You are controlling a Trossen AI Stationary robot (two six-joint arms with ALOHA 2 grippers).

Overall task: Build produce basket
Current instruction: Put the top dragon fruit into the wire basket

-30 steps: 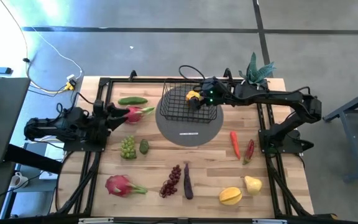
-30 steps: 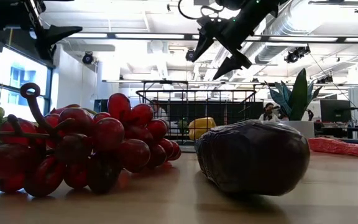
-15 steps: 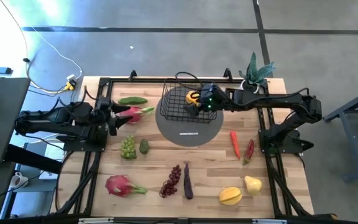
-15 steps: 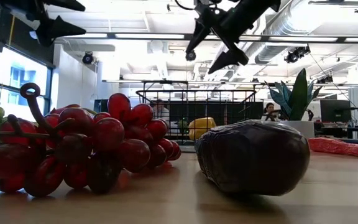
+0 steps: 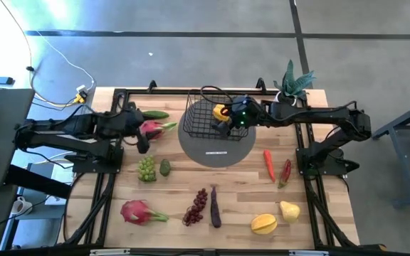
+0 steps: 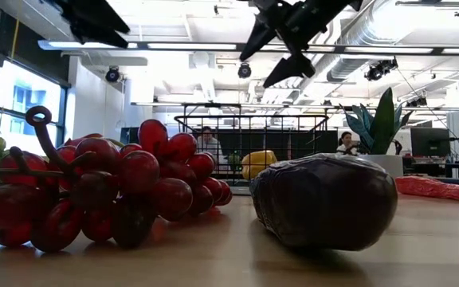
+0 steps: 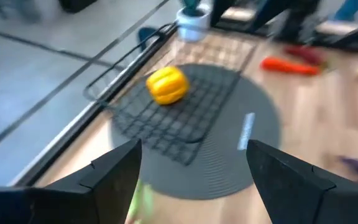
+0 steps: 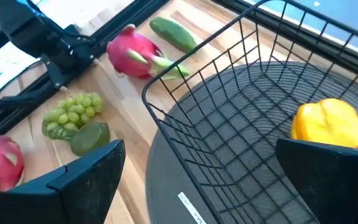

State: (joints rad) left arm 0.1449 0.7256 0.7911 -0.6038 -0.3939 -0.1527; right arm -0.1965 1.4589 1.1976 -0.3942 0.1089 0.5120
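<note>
Jaws spread wide and holding nothing, the left gripper [image 5: 142,144] hangs above the pink dragon fruit [image 5: 154,129] near the tabletop's far-left corner, apparently lining up the next pick. The right gripper [image 5: 223,126], even wider and empty, hovers over the black wire basket [image 5: 198,122], which stands on a round grey disc [image 5: 216,151] at the middle of the far edge. One yellow fruit [image 5: 221,111] already lies inside the basket.

The rest of the produce is still spread on the wood: a cucumber [image 5: 153,114] just beyond the dragon fruit, green grapes [image 5: 146,168] and a small dark green fruit [image 5: 165,168] nearer the middle, a second dragon fruit [image 5: 138,212] at the near-left, red grapes [image 5: 196,206] and a purple eggplant [image 5: 215,208] near the front edge, an orange carrot and a red chili [image 5: 268,164] towards the right, and two yellow fruits [image 5: 265,224] at the near-right.

Doing this step well likely means dropping straight down with the jaws astride the dragon fruit's round body rather than its green leafy tips, closing gently, then lifting clear of the cucumber. The right arm probably should draw back from the basket first, so the two arms do not meet above it.
</note>
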